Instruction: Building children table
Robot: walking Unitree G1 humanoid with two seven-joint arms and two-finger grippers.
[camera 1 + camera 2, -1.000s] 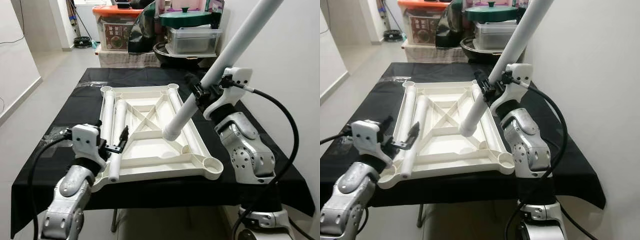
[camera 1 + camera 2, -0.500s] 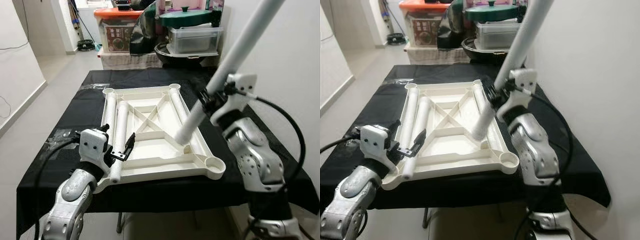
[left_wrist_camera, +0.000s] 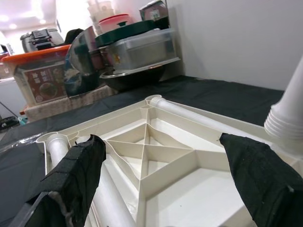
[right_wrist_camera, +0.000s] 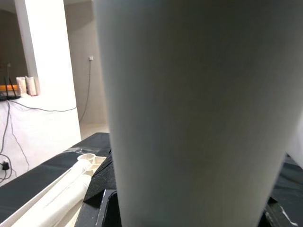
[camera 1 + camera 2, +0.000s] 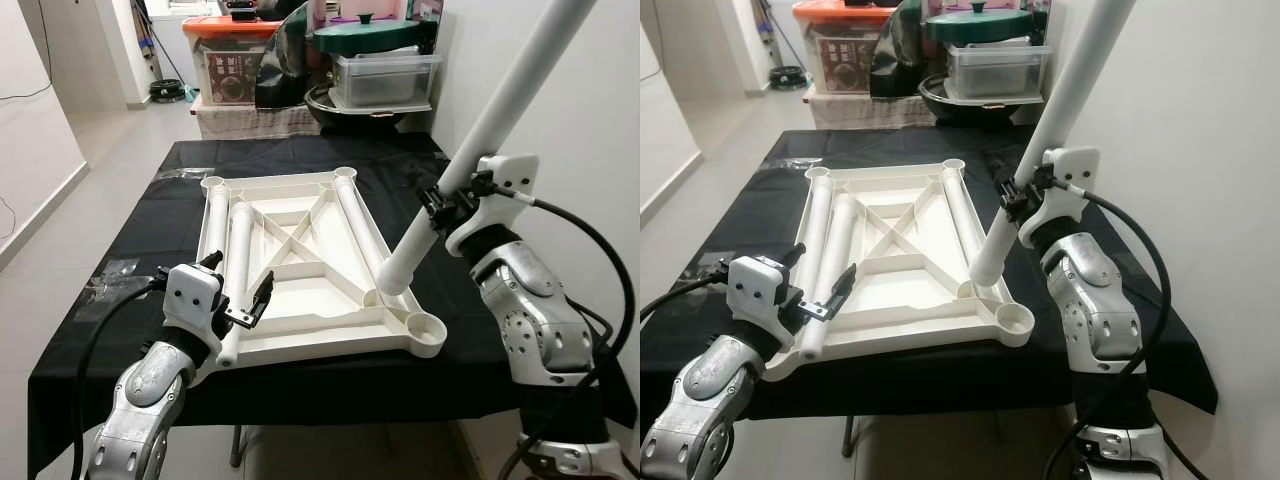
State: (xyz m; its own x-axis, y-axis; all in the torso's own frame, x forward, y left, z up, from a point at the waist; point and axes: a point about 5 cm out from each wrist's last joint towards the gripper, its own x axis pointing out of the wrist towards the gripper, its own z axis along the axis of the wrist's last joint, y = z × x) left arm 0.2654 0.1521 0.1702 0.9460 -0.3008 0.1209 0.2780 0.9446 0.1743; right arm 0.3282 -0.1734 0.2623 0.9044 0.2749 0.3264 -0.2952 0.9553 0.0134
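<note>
Clamped in my right gripper (image 5: pixel 440 203), the white table leg (image 5: pixel 470 150) tilts, its lower end just above the upturned tabletop's (image 5: pixel 300 290) near-right corner socket (image 5: pixel 424 333); my left gripper (image 5: pixel 243 300) gapes wide.

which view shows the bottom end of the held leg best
The right eye view: the table leg, held by the right pincer, ends just above the tabletop's near right corner socket. The left eye view shows much the same. The left wrist view catches its ribbed tip; the right wrist view, blank shaft.
</note>
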